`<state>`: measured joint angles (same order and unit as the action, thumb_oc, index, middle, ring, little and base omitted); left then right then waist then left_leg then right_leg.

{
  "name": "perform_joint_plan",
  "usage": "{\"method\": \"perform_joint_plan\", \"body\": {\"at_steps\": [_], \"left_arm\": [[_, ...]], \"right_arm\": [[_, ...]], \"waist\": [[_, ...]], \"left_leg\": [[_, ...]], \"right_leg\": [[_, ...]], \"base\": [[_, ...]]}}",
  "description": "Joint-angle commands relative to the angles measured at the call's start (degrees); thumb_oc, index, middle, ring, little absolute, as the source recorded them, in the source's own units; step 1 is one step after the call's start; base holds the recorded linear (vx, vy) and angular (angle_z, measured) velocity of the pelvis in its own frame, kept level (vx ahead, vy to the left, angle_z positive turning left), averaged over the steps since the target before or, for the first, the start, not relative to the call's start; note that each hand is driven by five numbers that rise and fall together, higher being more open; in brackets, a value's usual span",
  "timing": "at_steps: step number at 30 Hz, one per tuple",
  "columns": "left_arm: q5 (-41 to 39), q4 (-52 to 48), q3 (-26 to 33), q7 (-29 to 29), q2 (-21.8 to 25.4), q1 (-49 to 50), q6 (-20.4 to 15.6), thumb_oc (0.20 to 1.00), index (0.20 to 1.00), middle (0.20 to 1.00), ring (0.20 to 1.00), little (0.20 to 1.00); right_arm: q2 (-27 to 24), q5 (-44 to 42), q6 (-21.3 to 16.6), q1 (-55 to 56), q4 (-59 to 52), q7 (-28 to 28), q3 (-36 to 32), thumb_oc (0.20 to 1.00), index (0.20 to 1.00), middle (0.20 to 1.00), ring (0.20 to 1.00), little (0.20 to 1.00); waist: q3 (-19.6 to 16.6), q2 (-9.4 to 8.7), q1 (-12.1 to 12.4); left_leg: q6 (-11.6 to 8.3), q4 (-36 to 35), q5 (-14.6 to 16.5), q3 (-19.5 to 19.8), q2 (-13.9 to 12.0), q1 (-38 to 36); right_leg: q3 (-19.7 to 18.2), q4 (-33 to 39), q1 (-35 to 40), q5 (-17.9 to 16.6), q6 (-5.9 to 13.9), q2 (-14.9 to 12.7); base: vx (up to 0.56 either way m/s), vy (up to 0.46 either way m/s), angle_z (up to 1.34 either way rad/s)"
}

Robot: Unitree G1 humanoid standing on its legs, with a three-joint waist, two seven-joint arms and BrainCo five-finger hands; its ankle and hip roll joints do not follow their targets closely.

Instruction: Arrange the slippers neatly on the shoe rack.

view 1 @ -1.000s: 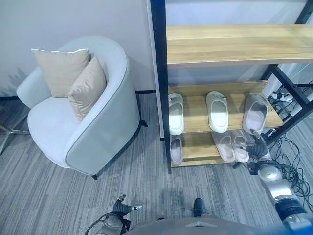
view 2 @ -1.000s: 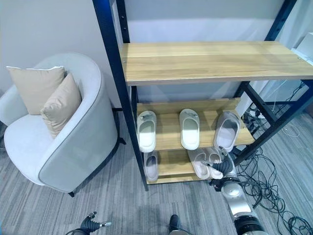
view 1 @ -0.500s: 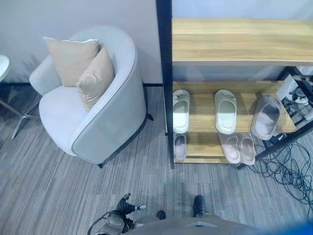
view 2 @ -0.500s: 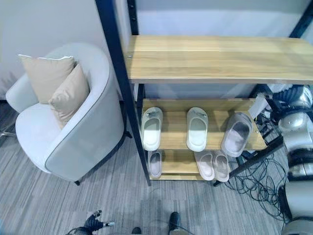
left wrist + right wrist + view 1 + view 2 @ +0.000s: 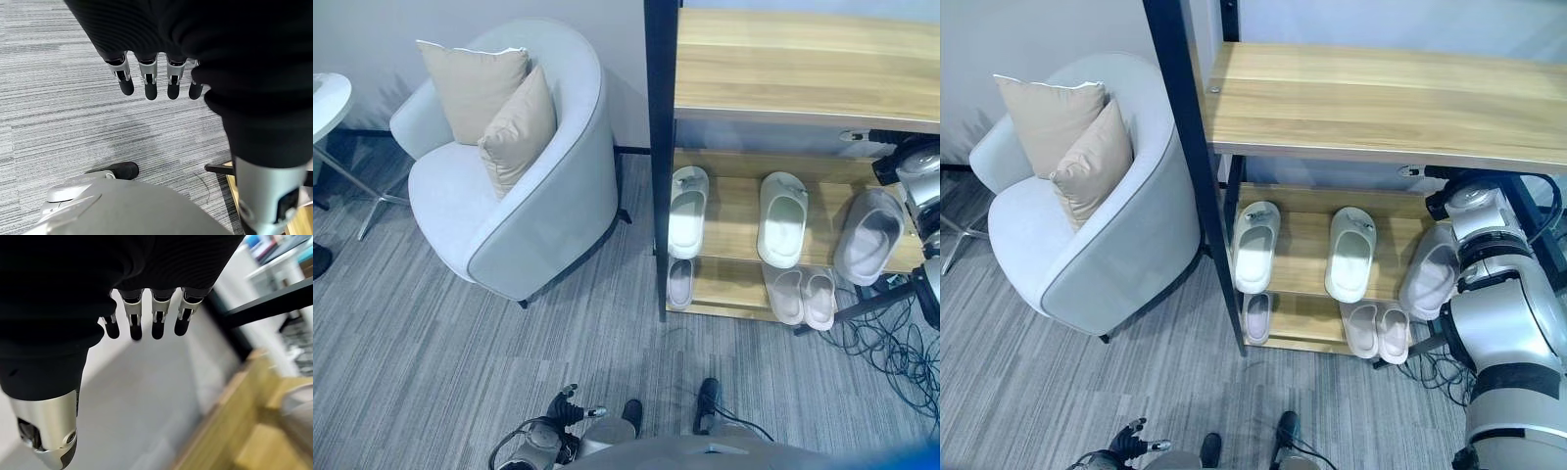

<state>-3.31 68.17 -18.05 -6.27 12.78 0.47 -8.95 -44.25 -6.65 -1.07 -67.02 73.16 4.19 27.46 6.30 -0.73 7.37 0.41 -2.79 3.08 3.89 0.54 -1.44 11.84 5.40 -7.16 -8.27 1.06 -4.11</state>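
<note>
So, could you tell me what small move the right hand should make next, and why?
Probably bring the right hand, open and empty, back down to the grey slipper at the middle shelf's right end. That slipper lies skewed and hangs over the front edge, while the two white slippers beside it lie straight, so it looks like the one left to square up.

Left hand [image 5: 161, 58]: fingers [image 5: 149, 83] straight and side by side, holding nothing, thumb apart to one side. Right hand [image 5: 122, 289]: fingers [image 5: 157, 320] straight in a row, nothing held between them and the thumb. Right arm raised, bent at the elbow.
</note>
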Motion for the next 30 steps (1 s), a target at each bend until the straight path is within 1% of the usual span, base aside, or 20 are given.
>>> {"method": "perform_joint_plan", "body": {"at_steps": [1,2,3,4,8,11,14,17,23,26,28,30], "left_arm": [[-2.1,-0.3,2.6,-2.1,-1.3,-0.9,-0.3,1.000,1.000,1.000,1.000,1.000],[-1.8,0.4,4.2,-2.9,-1.6,-0.6,-0.2,1.000,1.000,1.000,1.000,1.000],[-1.4,0.5,4.8,-3.7,-2.0,-0.3,-0.5,1.000,1.000,1.000,1.000,1.000],[-0.5,0.2,4.1,-4.7,-2.3,-0.3,-1.2,1.000,1.000,1.000,1.000,1.000],[0.7,-0.2,2.4,-5.2,-1.8,-1.5,-1.2,1.000,1.000,1.000,1.000,1.000],[0.8,0.0,2.3,-5.2,-1.7,-1.7,-1.1,1.000,1.000,1.000,1.000,1.000],[1.0,-0.3,2.2,-6.4,-1.5,-1.8,-1.2,1.000,1.000,1.000,1.000,1.000],[0.6,-0.2,2.5,-6.6,-1.4,-1.2,-1.2,1.000,1.000,1.000,1.000,1.000],[1.0,-0.2,3.0,-6.5,-1.9,0.1,-1.2,1.000,1.000,1.000,1.000,1.000],[0.8,-0.4,3.3,-6.4,-2.1,0.3,-1.2,1.000,1.000,1.000,1.000,1.000],[0.8,-0.5,3.9,-6.2,-2.4,0.7,-1.3,1.000,1.000,1.000,1.000,1.000],[0.8,-0.6,4.2,-6.0,-2.6,1.0,-1.3,1.000,1.000,1.000,1.000,1.000]], "right_arm": [[9.4,7.6,-6.0,42.5,-41.7,6.5,-7.5,1.000,1.000,1.000,1.000,1.000],[10.9,11.6,-6.5,48.5,-45.0,6.9,-9.3,1.000,1.000,1.000,1.000,1.000],[12.3,15.6,-6.7,52.2,-45.0,7.6,-10.0,1.000,1.000,1.000,1.000,1.000],[14.1,19.6,-6.6,53.4,-40.8,9.9,-10.9,1.000,1.000,1.000,1.000,1.000],[16.0,18.4,-6.3,51.8,-33.2,11.7,-10.5,1.000,1.000,1.000,1.000,1.000],[15.9,19.1,-6.1,51.8,-31.6,12.4,-10.0,1.000,1.000,1.000,1.000,1.000],[16.1,19.3,-6.7,51.7,-31.5,14.9,-10.8,1.000,1.000,1.000,1.000,1.000],[16.4,18.0,-7.5,52.6,-34.1,15.3,-11.6,1.000,1.000,1.000,1.000,1.000],[16.6,18.7,-8.5,56.5,-40.8,16.2,-13.9,1.000,1.000,1.000,1.000,1.000],[16.6,18.3,-9.1,58.0,-44.9,16.7,-15.7,1.000,1.000,1.000,1.000,1.000],[16.6,19.1,-9.5,60.8,-50.2,17.7,-18.7,1.000,1.000,1.000,1.000,1.000],[16.3,19.5,-9.5,61.3,-51.8,18.4,-20.1,1.000,1.000,1.000,1.000,1.000]], "waist": [[2.0,-1.81,-3.9],[2.2,-1.40,-4.6],[2.4,-1.17,-4.7],[2.5,-1.08,-4.1],[2.7,-1.29,-3.3],[2.9,-1.33,-3.1],[3.6,-1.18,-3.0],[3.6,-1.17,-3.0],[2.8,-1.11,-3.6],[2.6,-1.05,-3.9],[2.4,-1.08,-4.3],[2.3,-1.11,-4.4]], "left_leg": [[-1.49,-0.6,0.0,1.7,0.2,0.9],[-1.29,-0.6,0.1,1.5,0.3,1.3],[-1.13,-0.5,0.2,1.5,0.3,1.3],[-0.96,-0.4,0.4,1.9,0.4,1.6],[-1.01,-0.9,-0.1,2.7,0.5,2.3],[-1.05,-1.1,-0.2,2.9,0.4,2.3],[-1.13,-1.3,-0.5,2.8,0.4,2.4],[-1.12,-1.4,-0.3,2.8,0.3,1.8],[-1.16,-1.7,0.2,2.9,0.1,0.0],[-1.16,-1.9,0.1,2.9,0.1,-0.1],[-1.14,-2.1,0.1,2.9,0.1,0.0],[-1.12,-2.2,0.1,2.8,0.0,0.0]], "right_leg": [[-3.2,-1.1,9.6,11.4,4.73,0.1],[-3.4,-1.2,9.1,11.4,4.80,0.0],[-3.4,-1.3,9.2,11.5,4.81,0.0],[-2.8,-1.2,9.1,11.7,4.75,-0.2],[-1.8,-0.6,8.8,11.5,4.70,-0.4],[-1.6,-0.4,8.8,11.5,4.70,-0.4],[-1.7,-0.4,8.5,11.4,4.75,-0.3],[-1.9,-0.4,9.1,11.7,4.53,0.0],[-1.7,-0.4,10.7,12.3,4.45,0.2],[-1.6,-0.4,10.8,12.3,4.45,0.2],[-1.6,-0.4,10.5,12.3,4.50,0.3],[-1.5,-0.4,10.3,12.3,4.53,0.3]], "base": [[-0.12,0.119,-0.01],[-0.08,0.096,0.10],[0.00,0.009,-0.23],[0.00,-0.023,-0.69],[0.00,-0.023,-0.17],[0.00,-0.009,0.10],[-0.01,-0.010,0.16],[0.01,-0.008,0.02],[0.03,-0.002,0.04],[0.00,0.001,0.01],[0.00,0.000,0.00],[0.00,0.001,-0.02]]}}
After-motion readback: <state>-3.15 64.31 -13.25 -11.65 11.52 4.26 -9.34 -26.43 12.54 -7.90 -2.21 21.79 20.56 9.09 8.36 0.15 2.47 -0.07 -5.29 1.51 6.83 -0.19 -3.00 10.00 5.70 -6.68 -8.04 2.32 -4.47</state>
